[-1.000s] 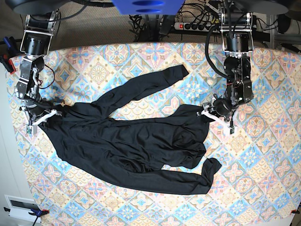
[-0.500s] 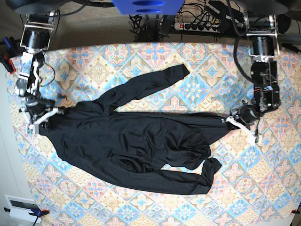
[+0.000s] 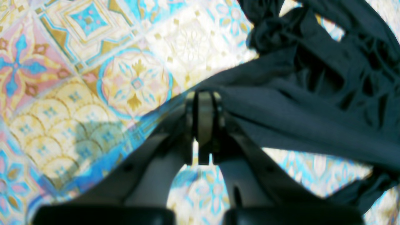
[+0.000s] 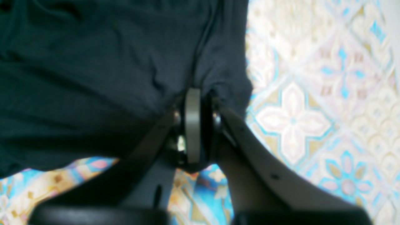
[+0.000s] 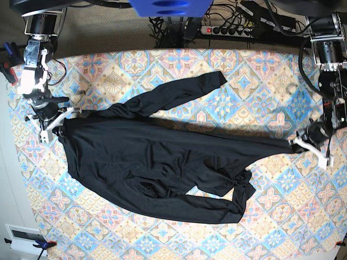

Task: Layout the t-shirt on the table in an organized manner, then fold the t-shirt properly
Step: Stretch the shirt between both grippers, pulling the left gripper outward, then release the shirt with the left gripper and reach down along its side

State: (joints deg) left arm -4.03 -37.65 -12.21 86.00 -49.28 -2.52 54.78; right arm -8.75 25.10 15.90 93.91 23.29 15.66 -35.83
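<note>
The black t-shirt (image 5: 162, 157) lies stretched across the table (image 5: 260, 86), one sleeve angled to the back and the other along the front. At the table's right side, my left gripper (image 5: 304, 145) is shut on a pulled-out tip of the fabric. The left wrist view shows the left gripper (image 3: 204, 103) closed, with the t-shirt (image 3: 312, 103) running off to the right. At the left side, my right gripper (image 5: 57, 125) is shut on the opposite edge. In the right wrist view the right gripper (image 4: 195, 103) pinches the dark t-shirt (image 4: 93, 78).
A power strip (image 5: 227, 30) and cables lie behind the table's back edge. A blue part (image 5: 168, 6) hangs at the top centre. A white box (image 5: 21, 235) sits off the front left corner. The right table edge is close to my left gripper.
The left gripper dragged the shirt's edge far to the right while closing on it. The right gripper shifted back and slightly right. The shirt is now pulled taut between them.
</note>
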